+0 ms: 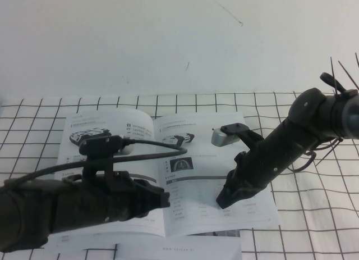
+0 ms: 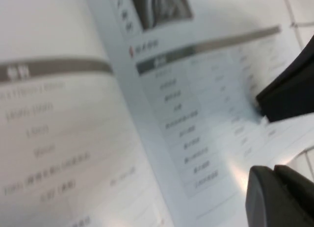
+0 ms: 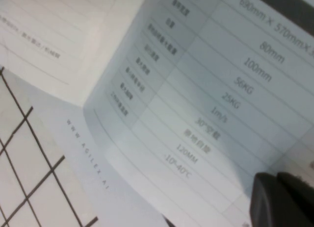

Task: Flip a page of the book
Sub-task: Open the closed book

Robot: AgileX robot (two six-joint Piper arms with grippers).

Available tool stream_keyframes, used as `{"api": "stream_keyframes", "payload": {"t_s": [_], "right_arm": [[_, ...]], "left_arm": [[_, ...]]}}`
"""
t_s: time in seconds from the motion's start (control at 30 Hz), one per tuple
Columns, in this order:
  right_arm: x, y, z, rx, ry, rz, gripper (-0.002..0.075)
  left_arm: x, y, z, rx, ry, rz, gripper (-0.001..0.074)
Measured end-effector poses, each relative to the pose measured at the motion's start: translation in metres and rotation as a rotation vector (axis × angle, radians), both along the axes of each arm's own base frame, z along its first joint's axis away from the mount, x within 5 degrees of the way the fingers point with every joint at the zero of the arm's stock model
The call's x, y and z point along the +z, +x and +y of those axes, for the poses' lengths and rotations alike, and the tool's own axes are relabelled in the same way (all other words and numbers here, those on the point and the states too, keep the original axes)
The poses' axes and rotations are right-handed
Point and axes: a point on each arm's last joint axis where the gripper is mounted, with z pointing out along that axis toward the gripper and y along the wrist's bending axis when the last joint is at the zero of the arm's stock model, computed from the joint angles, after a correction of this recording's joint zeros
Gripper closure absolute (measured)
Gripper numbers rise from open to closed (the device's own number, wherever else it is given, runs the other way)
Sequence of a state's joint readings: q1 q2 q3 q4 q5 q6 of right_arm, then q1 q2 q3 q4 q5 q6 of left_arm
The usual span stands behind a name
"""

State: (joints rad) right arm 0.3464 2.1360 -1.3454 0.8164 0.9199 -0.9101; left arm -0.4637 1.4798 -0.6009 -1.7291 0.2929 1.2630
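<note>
While the left gripper (image 1: 160, 197) hovers over the left half of the open book (image 1: 140, 131), fingers impossible to judge, the glossy white booklet lies flat on the gridded table (image 1: 314, 226), and the right gripper (image 1: 226, 200), fingers together, presses the right page (image 1: 202, 176) with its grey-barred table.

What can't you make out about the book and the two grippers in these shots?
- Left gripper: high view, dark against its arm; open or shut unclear. It hovers over the book's left page.
- Right gripper: shut, tip on the right page; contact hidden beneath it.
- Table text: left wrist view, blurred.
</note>
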Motion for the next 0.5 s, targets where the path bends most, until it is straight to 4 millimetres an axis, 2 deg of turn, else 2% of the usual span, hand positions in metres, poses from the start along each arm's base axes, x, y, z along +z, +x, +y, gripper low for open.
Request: {"api": "stream_keyframes", "payload": {"t_s": [0.07,0.17,0.33,0.5], "right_arm": [[0.000,0.000,0.000,0.001,0.000,0.002,0.0725],[0.001,-0.001,0.001,-0.004,0.016,0.014,0.0725],[0.003,-0.003,0.008,-0.012,0.044,0.030,0.0725],[0.005,-0.011,0.024,0.000,0.074,0.045,0.0725]], "left_arm": [[0.011,0.006,0.000,0.025,0.003,-0.048,0.0738],[0.016,0.014,0.003,0.077,0.041,-0.084,0.0738],[-0.002,0.024,0.010,0.143,0.164,-0.068,0.0738],[-0.023,0.033,0.020,0.180,0.220,-0.011,0.0738]]}}
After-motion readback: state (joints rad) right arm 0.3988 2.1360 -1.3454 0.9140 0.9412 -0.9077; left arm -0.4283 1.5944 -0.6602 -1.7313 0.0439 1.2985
